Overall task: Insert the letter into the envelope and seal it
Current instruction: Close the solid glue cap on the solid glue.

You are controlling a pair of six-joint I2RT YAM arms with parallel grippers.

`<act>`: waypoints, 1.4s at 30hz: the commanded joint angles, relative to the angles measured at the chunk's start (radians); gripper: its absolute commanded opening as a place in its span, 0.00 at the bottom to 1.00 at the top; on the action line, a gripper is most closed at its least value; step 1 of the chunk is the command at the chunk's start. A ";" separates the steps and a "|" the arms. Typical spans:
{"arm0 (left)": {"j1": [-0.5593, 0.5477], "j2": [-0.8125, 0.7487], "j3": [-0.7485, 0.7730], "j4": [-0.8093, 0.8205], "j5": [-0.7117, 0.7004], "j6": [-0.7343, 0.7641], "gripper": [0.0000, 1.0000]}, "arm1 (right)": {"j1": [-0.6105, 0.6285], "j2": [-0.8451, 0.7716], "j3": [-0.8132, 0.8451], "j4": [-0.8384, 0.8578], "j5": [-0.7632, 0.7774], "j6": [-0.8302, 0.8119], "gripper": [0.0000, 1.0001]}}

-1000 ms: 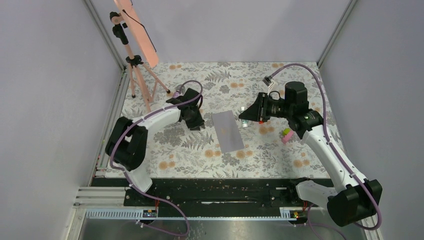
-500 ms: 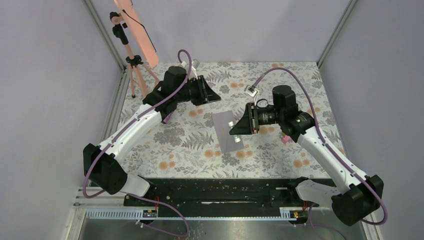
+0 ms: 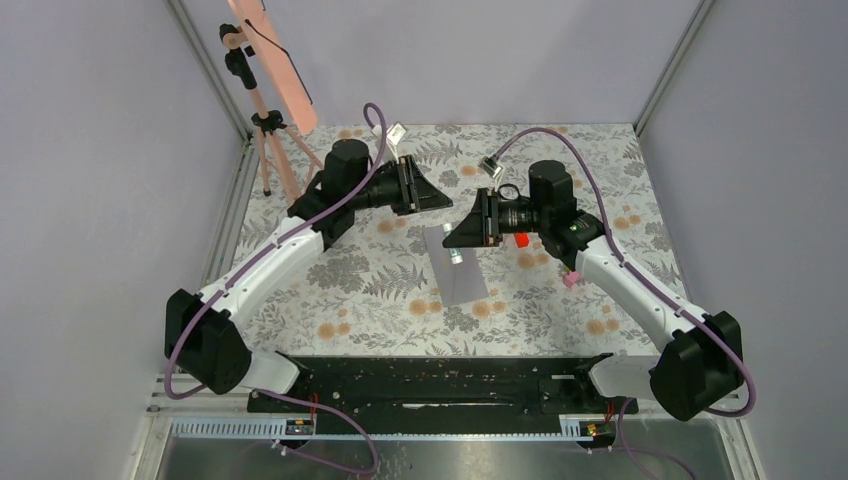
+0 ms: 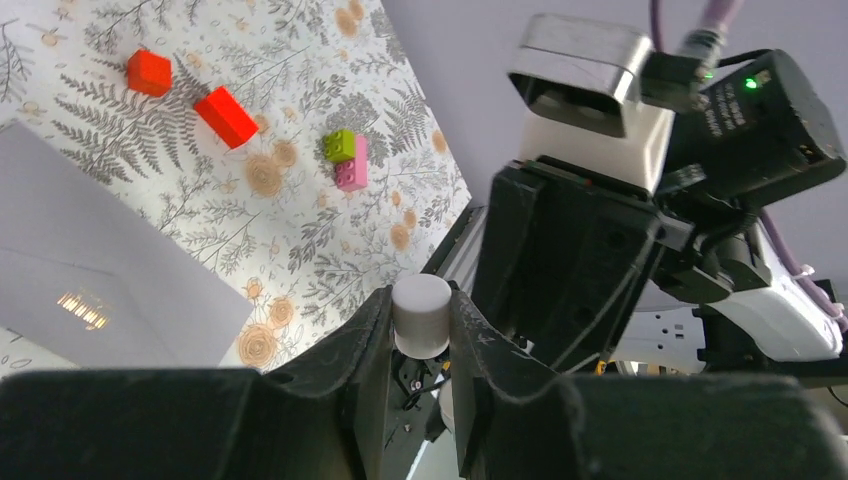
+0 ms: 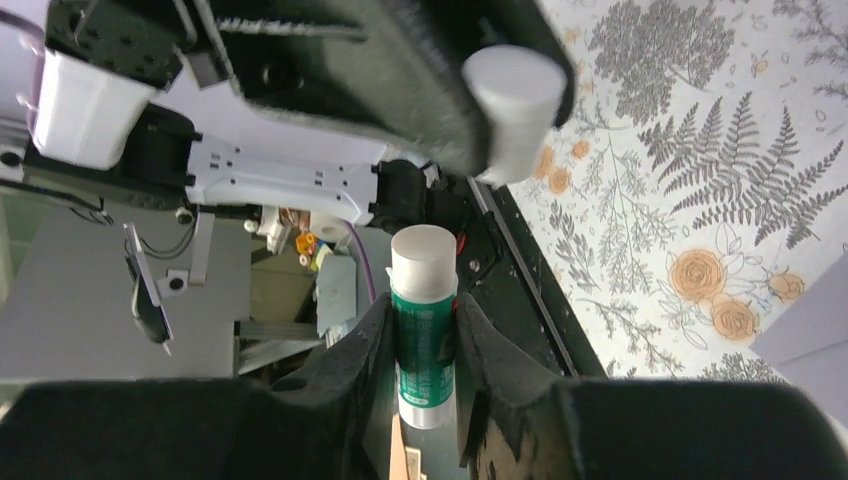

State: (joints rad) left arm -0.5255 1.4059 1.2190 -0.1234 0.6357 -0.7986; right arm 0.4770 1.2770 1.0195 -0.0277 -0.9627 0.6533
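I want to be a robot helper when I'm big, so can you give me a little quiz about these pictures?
1. True or false: the envelope lies flat on the table.
2. What do the right arm's jaws hold? A) a banana B) a glue stick C) a spoon
3. How many red blocks show in the left wrist view?
Key: 1 true; 2 B; 3 two.
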 commanded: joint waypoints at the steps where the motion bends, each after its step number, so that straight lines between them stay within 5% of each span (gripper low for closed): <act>1: 0.003 -0.053 -0.002 0.103 0.048 -0.018 0.14 | 0.004 -0.003 0.007 0.136 0.053 0.082 0.00; 42: 0.002 -0.070 -0.068 0.171 0.068 -0.048 0.13 | -0.038 0.020 -0.051 0.300 0.144 0.207 0.00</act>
State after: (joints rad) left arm -0.5224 1.3754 1.1473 0.0044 0.6567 -0.8642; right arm 0.4538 1.3231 0.9504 0.2089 -0.8463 0.8406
